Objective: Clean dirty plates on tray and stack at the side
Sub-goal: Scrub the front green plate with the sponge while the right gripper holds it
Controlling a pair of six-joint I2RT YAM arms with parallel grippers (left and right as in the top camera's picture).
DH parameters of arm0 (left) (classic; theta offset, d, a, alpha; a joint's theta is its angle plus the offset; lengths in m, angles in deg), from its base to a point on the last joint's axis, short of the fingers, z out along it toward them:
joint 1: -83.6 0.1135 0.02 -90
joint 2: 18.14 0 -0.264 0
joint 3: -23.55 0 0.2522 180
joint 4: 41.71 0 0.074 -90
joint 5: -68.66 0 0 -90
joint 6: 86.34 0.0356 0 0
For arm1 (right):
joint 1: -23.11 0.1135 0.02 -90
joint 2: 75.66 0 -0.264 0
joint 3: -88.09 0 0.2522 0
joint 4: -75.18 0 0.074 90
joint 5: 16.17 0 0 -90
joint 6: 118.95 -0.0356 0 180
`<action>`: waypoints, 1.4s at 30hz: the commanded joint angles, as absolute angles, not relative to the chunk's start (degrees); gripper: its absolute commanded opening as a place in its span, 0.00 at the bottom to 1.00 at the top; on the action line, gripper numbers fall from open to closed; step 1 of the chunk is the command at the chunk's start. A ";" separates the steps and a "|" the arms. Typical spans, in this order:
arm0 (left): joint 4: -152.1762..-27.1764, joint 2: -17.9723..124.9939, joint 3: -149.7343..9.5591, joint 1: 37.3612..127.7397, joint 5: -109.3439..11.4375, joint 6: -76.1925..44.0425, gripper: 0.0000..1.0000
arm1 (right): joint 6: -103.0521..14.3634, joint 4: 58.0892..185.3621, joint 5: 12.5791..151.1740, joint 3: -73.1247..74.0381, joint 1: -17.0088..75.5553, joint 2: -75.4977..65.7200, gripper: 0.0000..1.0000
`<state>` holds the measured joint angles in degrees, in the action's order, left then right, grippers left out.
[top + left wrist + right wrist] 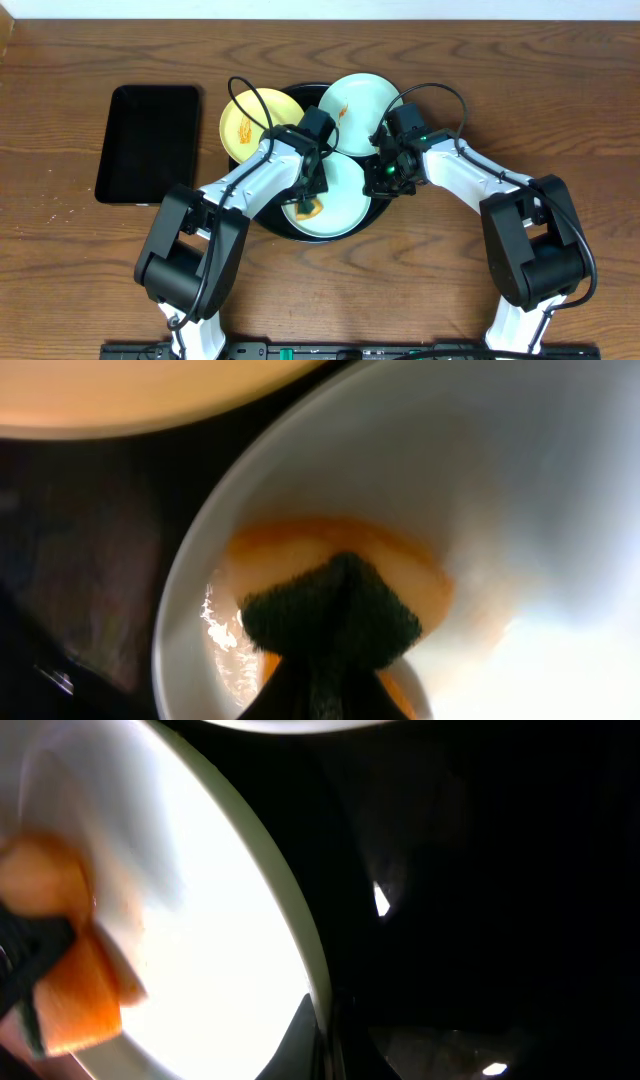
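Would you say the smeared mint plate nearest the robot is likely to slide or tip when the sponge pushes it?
Probably stays put, with the right gripper holding its rim, though the mint plate looks thin, light plastic and sits on a glossy black tray. Pressing near its sloped rim might tip it. The orange smear looks wet, so perhaps slippery.

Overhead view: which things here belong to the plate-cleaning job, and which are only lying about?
For the job:
round black tray
pale yellow plate
rear mint plate
front mint plate
sponge in the left gripper

Lying about:
black rectangular tray, left of the round one
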<state>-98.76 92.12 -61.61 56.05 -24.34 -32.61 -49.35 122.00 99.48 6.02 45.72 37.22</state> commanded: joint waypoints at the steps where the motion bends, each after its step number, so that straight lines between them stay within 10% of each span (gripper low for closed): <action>1: -101.29 93.19 -61.61 55.85 -28.47 -33.35 0.07 | -49.35 121.91 101.49 5.43 45.76 37.90 0.01; 42: -80.53 94.83 -61.59 51.17 -15.16 -18.60 0.08 | -49.07 123.33 97.82 5.45 45.26 37.90 0.01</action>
<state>-80.70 93.76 -62.04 51.11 -22.13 -21.66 -49.35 122.76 98.46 5.87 45.50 37.22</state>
